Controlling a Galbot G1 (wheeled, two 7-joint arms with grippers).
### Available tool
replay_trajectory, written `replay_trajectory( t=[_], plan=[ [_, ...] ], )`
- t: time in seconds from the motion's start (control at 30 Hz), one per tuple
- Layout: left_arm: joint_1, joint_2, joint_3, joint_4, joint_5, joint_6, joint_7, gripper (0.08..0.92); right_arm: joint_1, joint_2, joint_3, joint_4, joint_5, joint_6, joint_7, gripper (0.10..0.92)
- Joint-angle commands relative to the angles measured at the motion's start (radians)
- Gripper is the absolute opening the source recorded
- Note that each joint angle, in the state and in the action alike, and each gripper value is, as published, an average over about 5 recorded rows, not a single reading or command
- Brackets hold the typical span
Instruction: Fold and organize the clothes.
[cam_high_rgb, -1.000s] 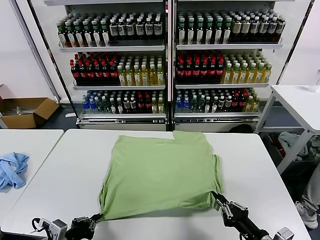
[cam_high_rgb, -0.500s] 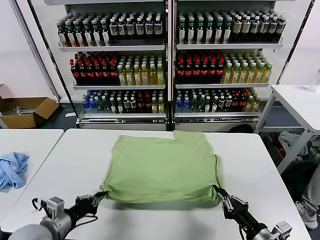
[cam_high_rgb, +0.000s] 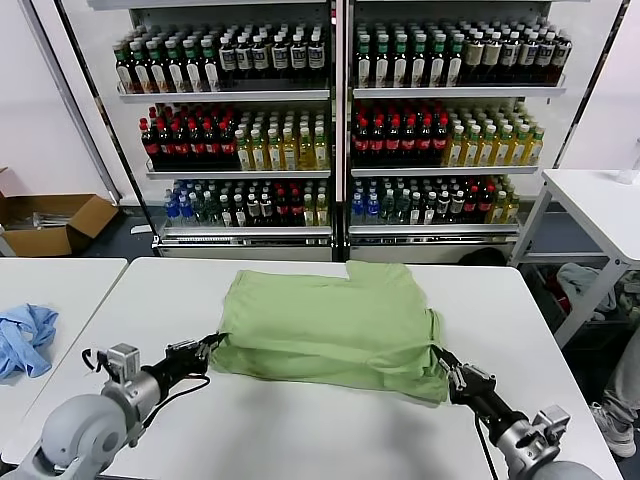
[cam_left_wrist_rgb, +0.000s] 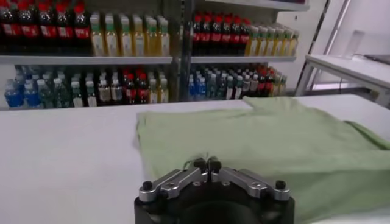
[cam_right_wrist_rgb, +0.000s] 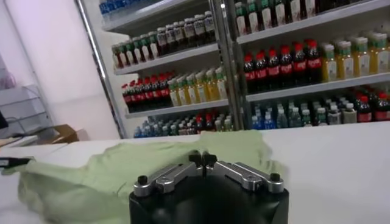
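Shelves full of bottles, both tools, left, right, pinching green shirt hem

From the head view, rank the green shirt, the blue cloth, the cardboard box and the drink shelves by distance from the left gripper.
1. green shirt: its near-left corner is pinched in the left gripper.
2. blue cloth: on the side table to the left.
3. drink shelves: behind the table, at the back.
4. cardboard box: on the floor, far left.
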Motion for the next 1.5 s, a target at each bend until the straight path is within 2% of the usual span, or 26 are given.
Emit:
replay_trajectory(
  t=[0.03,0.6,0.7,0.8,0.87,0.97,1.5],
  plan=[
    [-0.124,-0.045,0.078,0.097,0.033,0.000,0.005,0.119,0.103,-0.005,-0.064,-0.074,-0.070,-0.013,0.015,0.232],
    [0.046,-0.004,0.000,0.011,0.081,-0.001,0.019,0.593,-0.136,0.013,0.055,0.101,-0.141,-0.093,0.136,0.726],
    [0.077,-0.007,0.010,0.006,0.104,-0.001,0.027,0.680,-0.174,0.017,0.054,0.109,-0.185,-0.121,0.140,0.794],
    [0.092,-0.012,0.021,0.015,0.114,-0.001,0.030,0.763,-0.183,0.030,0.038,0.102,-0.206,-0.136,0.141,0.819],
    [0.097,-0.015,0.025,0.020,0.114,-0.001,0.031,0.802,-0.181,0.038,0.026,0.095,-0.214,-0.142,0.142,0.805],
    [0.097,-0.016,0.027,0.025,0.111,-0.001,0.033,0.795,-0.175,0.044,0.009,0.089,-0.224,-0.152,0.143,0.741],
    [-0.012,-0.023,0.071,0.118,0.082,-0.001,0.039,0.345,-0.125,0.050,-0.065,0.037,-0.191,-0.165,0.149,0.282]
  ],
)
